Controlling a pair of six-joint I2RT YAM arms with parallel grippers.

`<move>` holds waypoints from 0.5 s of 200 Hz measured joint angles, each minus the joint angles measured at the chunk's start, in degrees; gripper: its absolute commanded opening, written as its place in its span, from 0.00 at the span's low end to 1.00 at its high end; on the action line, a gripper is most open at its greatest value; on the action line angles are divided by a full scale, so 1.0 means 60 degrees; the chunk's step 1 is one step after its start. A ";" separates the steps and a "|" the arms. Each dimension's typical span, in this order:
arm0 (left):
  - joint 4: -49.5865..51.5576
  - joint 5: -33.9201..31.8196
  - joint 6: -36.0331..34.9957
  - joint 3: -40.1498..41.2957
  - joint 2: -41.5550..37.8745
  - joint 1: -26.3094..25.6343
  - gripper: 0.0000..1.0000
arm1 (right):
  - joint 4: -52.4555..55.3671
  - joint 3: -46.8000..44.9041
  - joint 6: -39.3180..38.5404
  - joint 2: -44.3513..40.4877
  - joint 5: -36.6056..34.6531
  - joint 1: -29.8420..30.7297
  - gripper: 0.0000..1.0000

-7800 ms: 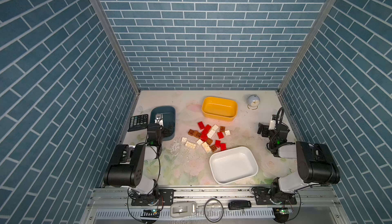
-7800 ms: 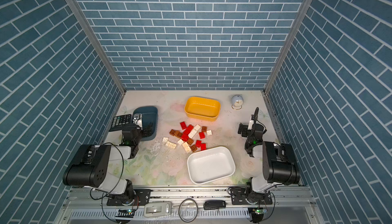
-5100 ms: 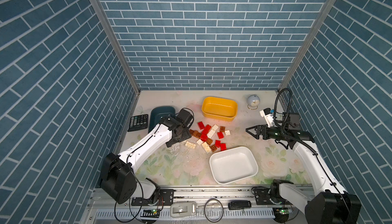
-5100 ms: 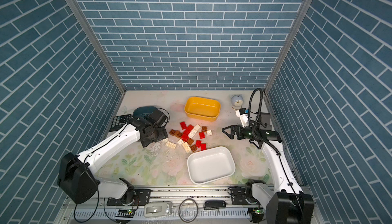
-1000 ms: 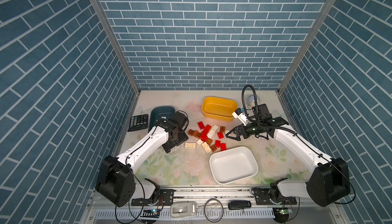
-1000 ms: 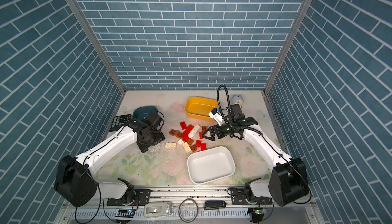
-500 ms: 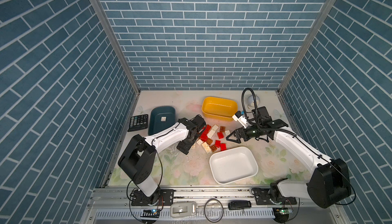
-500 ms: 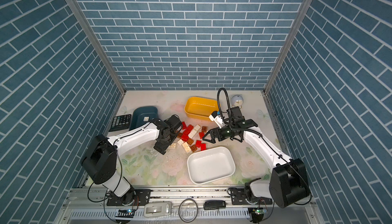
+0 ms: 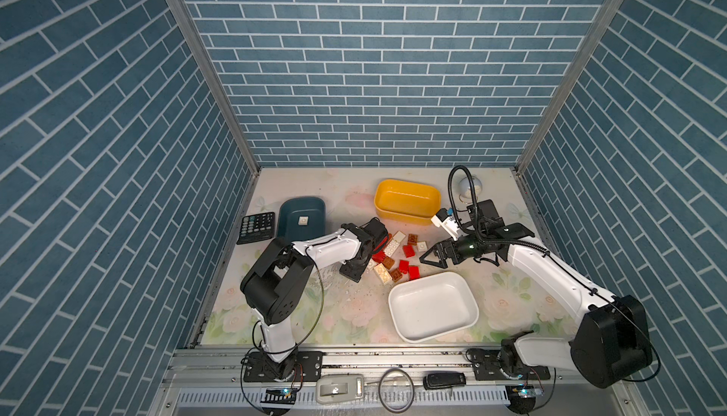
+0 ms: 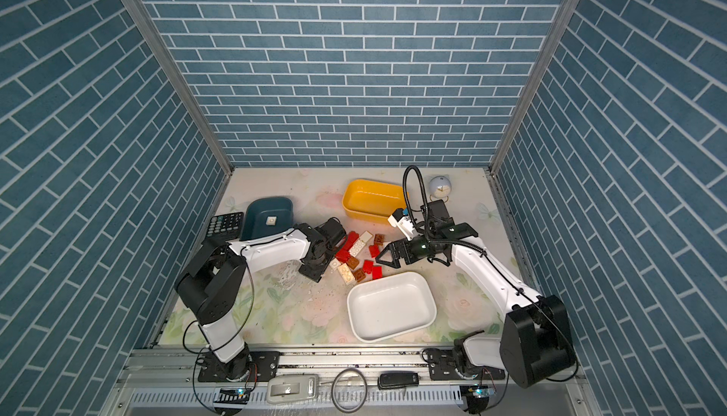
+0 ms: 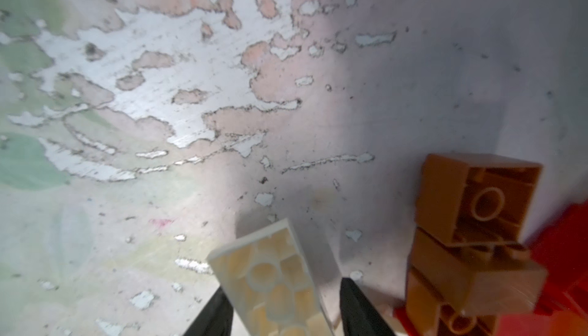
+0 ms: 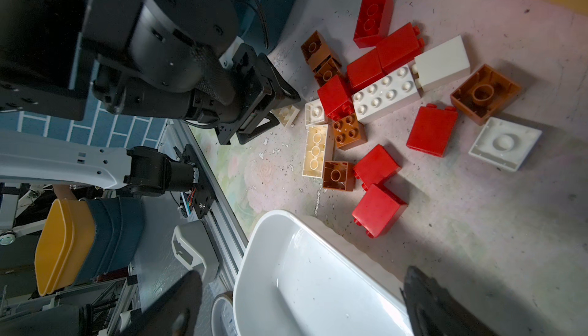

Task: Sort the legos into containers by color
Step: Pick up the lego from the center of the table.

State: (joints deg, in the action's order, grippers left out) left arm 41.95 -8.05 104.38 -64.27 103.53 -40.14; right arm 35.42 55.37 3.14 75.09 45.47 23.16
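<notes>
Legos lie in one loose heap of red, brown and white or cream bricks at the middle of the tabletop. The three containers ring the heap. The teal tub is on the left arm's side, the yellow tub is toward the back wall, and the white tub is in front, just beside the heap. That layout gives you a short carry from the heap to any tub.

Your left tool is narrowing onto a cream brick at the edge of the heap nearest that arm. The wrist view shows a black finger on each side, still closing, so it isn't a grip yet. The brick sits a little apart from the brown bricks beside it, which is probably why it was chosen: the fingers have room on both sides without nudging a neighbour.

The teal tub holds one white piece, and I see nothing in the yellow or white tubs. The cream brick most likely belongs in the teal tub, so once you grip it, lift it straight up before you swing over.

Your right tool hangs with its jaws wide and nothing between them. It is at the right side of the heap, above the red bricks next to the white tub. From there you can drop onto a red brick without crossing the left arm.

Nearly the whole sort is ahead of you.
</notes>
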 measured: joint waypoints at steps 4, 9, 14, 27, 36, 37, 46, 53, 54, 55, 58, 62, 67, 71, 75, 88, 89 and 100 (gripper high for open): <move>-0.0029 0.0000 0.0004 0.0033 0.0022 0.0004 0.49 | 0.0000 0.0000 0.0000 0.0000 0.0000 0.0000 0.99; -0.0040 -0.0015 -0.0011 0.0047 0.0044 0.0007 0.48 | 0.0000 0.0000 0.0000 0.0000 0.0000 0.0000 0.99; -0.0040 -0.0018 -0.0047 0.0051 0.0036 0.0015 0.46 | 0.0000 0.0000 -0.0004 0.0000 0.0000 0.0000 0.99; -0.0098 -0.0047 -0.0160 0.0051 0.0044 0.0051 0.39 | 0.0004 0.0000 -0.0004 0.0000 0.0004 0.0000 0.99; -0.0120 -0.0051 -0.0211 0.0055 0.0044 0.0084 0.36 | 0.0007 0.0000 -0.0004 0.0000 0.0004 0.0000 0.99; -0.0124 -0.0047 -0.0233 0.0051 0.0044 0.0087 0.35 | 0.0007 0.0000 -0.0004 0.0000 0.0004 0.0000 0.99; -0.0142 -0.0073 -0.0350 0.0055 0.0044 0.0127 0.31 | 0.0007 0.0000 -0.0004 0.0000 0.0004 0.0000 0.99; -0.0146 -0.0106 -0.0423 0.0055 0.0036 0.0157 0.28 | 0.0011 0.0000 -0.0004 0.0000 0.0004 0.0000 0.99; -0.0149 -0.0117 -0.0419 0.0055 0.0033 0.0164 0.27 | 0.0015 0.0000 -0.0004 0.0000 0.0004 0.0000 0.99; -0.0149 -0.0113 -0.0437 0.0055 0.0033 0.0171 0.27 | 0.0015 0.0000 -0.0004 0.0000 0.0000 0.0000 0.99; -0.0146 -0.0127 -0.0503 0.0055 0.0033 0.0182 0.26 | 0.0015 0.0000 -0.0004 0.0000 0.0000 0.0000 0.99; -0.0135 -0.0153 -0.0565 0.0055 0.0029 0.0204 0.26 | 0.0018 0.0000 -0.0004 0.0000 0.0000 0.0000 0.99; -0.0117 -0.0189 -0.0641 0.0055 0.0029 0.0229 0.26 | 0.0025 0.0000 -0.0004 0.0000 0.0000 0.0000 0.99; -0.0095 -0.0219 -0.0732 0.0055 0.0015 0.0251 0.25 | 0.0025 0.0000 -0.0004 0.0000 0.0000 0.0000 0.99; -0.0055 -0.0240 -0.0845 0.0047 -0.0011 0.0280 0.25 | 0.0025 0.0000 -0.0004 0.0000 0.0000 0.0000 0.99; 0.0171 -0.0353 -0.1279 -0.0044 -0.0135 0.0375 0.26 | 0.0025 0.0000 -0.0004 0.0000 0.0000 0.0000 0.99; 0.0186 -0.0353 -0.1308 -0.0051 -0.0142 0.0382 0.26 | 0.0025 0.0000 -0.0004 0.0000 0.0000 0.0000 0.99; 0.0441 -0.0433 -0.1800 -0.0251 -0.0313 0.0484 0.26 | 0.0025 0.0000 -0.0004 0.0000 0.0000 0.0000 0.99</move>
State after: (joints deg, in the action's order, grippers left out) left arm 44.60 -10.66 93.58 -65.78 101.65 -37.23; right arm 35.57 55.37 3.11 75.09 45.47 23.16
